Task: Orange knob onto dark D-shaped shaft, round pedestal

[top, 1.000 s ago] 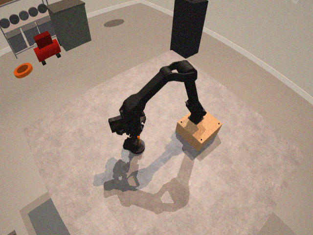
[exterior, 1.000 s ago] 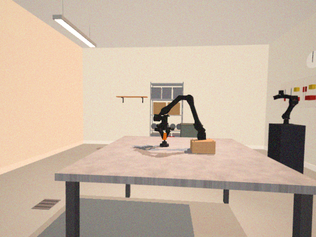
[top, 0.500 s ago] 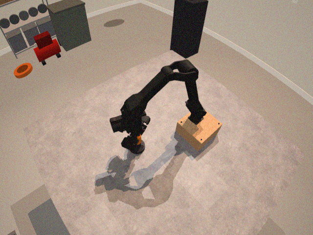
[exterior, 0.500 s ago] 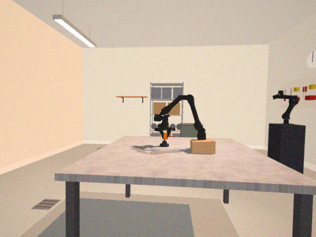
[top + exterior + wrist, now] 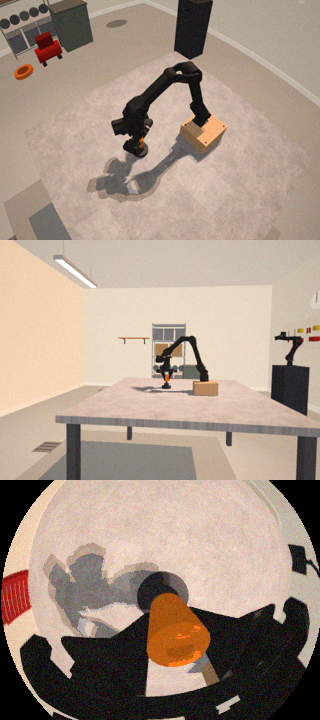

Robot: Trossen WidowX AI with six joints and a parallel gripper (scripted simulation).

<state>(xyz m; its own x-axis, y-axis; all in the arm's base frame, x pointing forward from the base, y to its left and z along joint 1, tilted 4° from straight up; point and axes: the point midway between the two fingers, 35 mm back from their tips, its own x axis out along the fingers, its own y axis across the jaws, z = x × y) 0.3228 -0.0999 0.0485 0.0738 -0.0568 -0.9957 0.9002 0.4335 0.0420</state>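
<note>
Arm point(image 5: 157, 86) point(image 5: 197, 353) is arching up from its wooden block point(image 5: 204, 131) point(image 5: 205, 388) in the top view, bending over at a high elbow, then sloping down to the wrist, which is pointing at the bench point(image 5: 219, 180) point(image 5: 180, 405). Down at the end, the fingers point(image 5: 138, 144) point(image 5: 166, 377) are hanging right by the round pedestal point(image 5: 141, 152) point(image 5: 166, 386) point(image 5: 179, 582), with a bit of the orange knob point(image 5: 141, 142) point(image 5: 166, 377) point(image 5: 177, 635) peeking out.

From the exterior, same deal: the forearm is dropping to the side of the block and the last section is hanging pretty much straight down. The knob is sitting upright between the fingers, above the pedestal's wide base, so it's not all the way down yet. Can't tell if the shaft is poking into it.

Wrist cam's showing the fingers closing on the knob from both sides, gripping it, with its far end overlapping the dark pedestal. Flat-side alignment? Can't tell, it's hidden.
</note>
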